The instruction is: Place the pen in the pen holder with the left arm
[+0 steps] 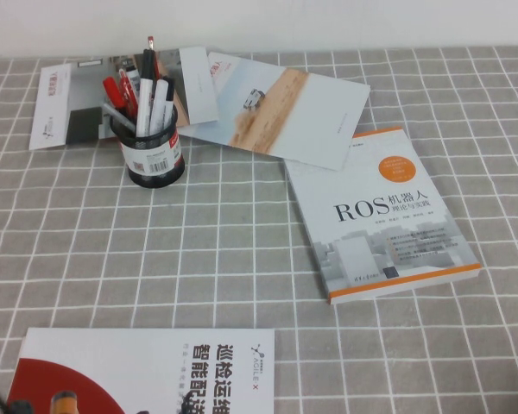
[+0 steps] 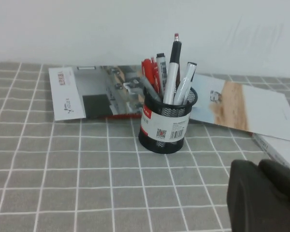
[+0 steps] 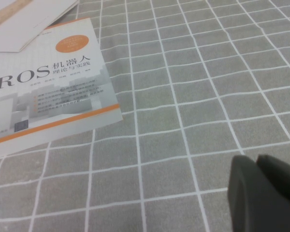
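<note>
The black mesh pen holder (image 1: 152, 153) with a white barcode label stands upright at the far left of the table. It also shows in the left wrist view (image 2: 166, 126). White-barrelled markers with black caps (image 1: 145, 83) stand in it beside thin red pens (image 1: 121, 93). In the left wrist view the markers (image 2: 170, 72) lean against its rim. My left gripper (image 2: 258, 166) is shut and empty, low over the cloth, well short of the holder. My right gripper (image 3: 256, 162) is shut and empty over bare cloth, near the ROS book. The edge of my left gripper shows in the high view.
A ROS book (image 1: 380, 211) lies right of centre. Open brochures (image 1: 268, 103) lie behind and beside the holder. A red and white booklet (image 1: 147, 371) lies at the near left edge. The grey checked cloth (image 1: 198, 259) covers the table.
</note>
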Controlling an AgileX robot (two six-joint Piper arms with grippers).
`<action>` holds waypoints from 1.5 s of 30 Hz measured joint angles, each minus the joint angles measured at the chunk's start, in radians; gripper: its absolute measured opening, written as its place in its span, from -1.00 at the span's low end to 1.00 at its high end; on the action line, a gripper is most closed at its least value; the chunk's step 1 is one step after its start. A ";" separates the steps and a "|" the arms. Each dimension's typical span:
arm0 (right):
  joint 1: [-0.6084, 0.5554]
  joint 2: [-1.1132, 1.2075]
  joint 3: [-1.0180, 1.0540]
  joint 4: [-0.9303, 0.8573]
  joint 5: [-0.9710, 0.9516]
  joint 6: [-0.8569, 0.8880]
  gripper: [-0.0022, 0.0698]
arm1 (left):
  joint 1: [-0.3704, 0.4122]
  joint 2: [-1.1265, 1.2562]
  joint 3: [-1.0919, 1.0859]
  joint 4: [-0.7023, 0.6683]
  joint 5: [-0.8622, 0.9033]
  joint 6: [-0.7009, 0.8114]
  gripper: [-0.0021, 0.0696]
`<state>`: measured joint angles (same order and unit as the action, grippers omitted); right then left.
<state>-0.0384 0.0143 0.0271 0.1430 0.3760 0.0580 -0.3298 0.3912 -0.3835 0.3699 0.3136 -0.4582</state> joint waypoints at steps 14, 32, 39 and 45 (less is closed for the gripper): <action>0.000 0.000 0.000 0.000 0.000 0.000 -0.98 | 0.186 -0.391 0.283 -0.467 -0.256 0.588 -0.94; 0.000 0.000 0.000 0.000 0.000 0.000 -0.98 | 0.231 -0.402 0.407 -0.534 -0.027 0.659 -0.94; 0.000 0.000 0.000 0.000 0.000 0.000 -0.98 | 0.231 -0.402 0.407 -0.532 0.068 0.667 -0.94; 0.000 0.000 0.000 0.000 0.000 0.000 -0.98 | 0.231 -0.402 0.407 -0.532 0.070 0.667 -0.94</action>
<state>-0.0384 0.0143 0.0271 0.1430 0.3760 0.0580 -0.0990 -0.0113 0.0238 -0.1621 0.3836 0.2083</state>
